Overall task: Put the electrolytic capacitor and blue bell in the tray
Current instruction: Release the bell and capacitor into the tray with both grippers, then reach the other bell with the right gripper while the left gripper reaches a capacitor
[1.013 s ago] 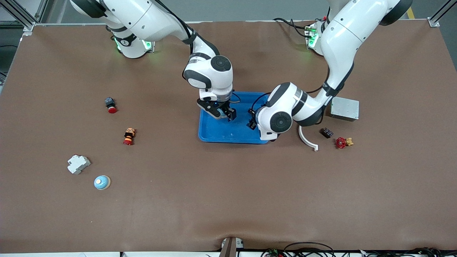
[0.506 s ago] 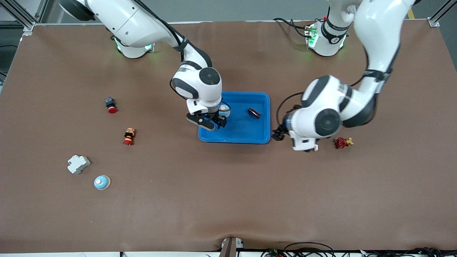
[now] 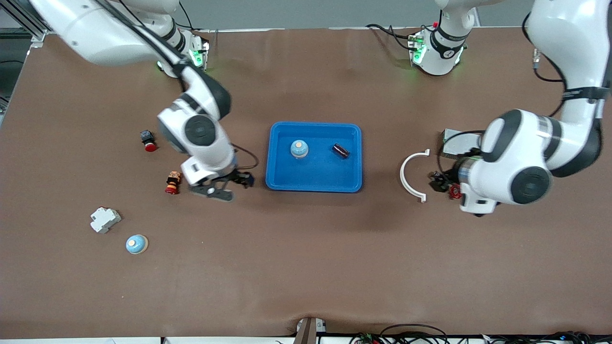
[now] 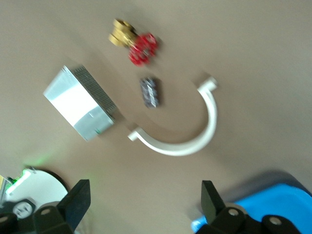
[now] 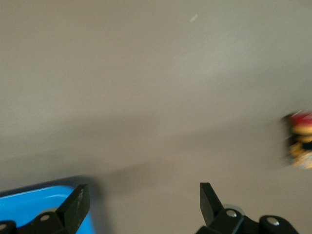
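Note:
The blue tray [image 3: 315,177] sits mid-table. A blue bell [image 3: 299,148] stands in it, and the dark electrolytic capacitor [image 3: 340,150] lies beside the bell, toward the left arm's end. My right gripper [image 3: 234,185] hangs open and empty over bare table just off the tray's edge; the right wrist view shows a corner of the tray [image 5: 29,204] by the right gripper [image 5: 141,200]. My left gripper [image 3: 439,180] is open and empty over the small parts near the white arc; in the left wrist view the left gripper [image 4: 145,200] has a corner of the tray [image 4: 273,204] beside it.
A second blue bell [image 3: 136,244] and a white block [image 3: 104,219] lie toward the right arm's end, with two red-capped buttons [image 3: 172,182] [image 3: 148,140]. Toward the left arm's end lie a white arc [image 3: 411,174], grey metal box [image 4: 80,102], dark block [image 4: 150,91] and red valve [image 4: 136,46].
Both arms have drawn away from the tray, the right toward its own end, the left toward its own. The bell and capacitor stay in the tray, uncovered.

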Available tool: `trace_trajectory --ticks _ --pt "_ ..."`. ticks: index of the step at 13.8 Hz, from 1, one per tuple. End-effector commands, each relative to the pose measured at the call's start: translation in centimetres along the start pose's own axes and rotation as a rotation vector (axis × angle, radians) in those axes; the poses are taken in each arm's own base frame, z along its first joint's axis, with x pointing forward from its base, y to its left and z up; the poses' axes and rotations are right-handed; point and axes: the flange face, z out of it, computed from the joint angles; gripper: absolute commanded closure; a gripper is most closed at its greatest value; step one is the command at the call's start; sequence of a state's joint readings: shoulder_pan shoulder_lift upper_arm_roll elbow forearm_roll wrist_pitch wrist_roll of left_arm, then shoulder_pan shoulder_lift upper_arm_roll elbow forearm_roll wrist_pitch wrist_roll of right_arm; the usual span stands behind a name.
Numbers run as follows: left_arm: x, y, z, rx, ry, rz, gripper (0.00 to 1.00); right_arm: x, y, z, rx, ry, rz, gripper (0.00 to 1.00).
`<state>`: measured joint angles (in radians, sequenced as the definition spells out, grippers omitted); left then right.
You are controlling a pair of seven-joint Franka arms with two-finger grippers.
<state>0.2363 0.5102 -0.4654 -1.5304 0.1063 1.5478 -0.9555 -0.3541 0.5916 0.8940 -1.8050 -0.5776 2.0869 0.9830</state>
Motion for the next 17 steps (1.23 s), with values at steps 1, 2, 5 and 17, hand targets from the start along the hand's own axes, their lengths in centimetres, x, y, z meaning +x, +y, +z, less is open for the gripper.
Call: trace_trajectory --ticks 1,2,5,17 --pt "4.1 -2.9 3.3 -0.017 -0.024 -0.022 0.00 1.4 3.8 -1.5 -0.021 -0.028 -0.084 0.00" --pt "4.6 -3.3 5.5 -0.034 -0.018 -0.032 0.00 2.5 5.3 -2.1 -0.036 -0.040 -0.098 0.00" --pt "4.6 -2.7 10.5 -0.103 0.013 -0.065 0.00 4.7 9.7 -3.1 -0.052 -0.053 -0.142 0.00" --pt "4.9 -1.3 18.1 -0.165 0.014 -0.183 0.30 13.9 27.6 3.3 -0.059 0.108 -0.306 0.00"
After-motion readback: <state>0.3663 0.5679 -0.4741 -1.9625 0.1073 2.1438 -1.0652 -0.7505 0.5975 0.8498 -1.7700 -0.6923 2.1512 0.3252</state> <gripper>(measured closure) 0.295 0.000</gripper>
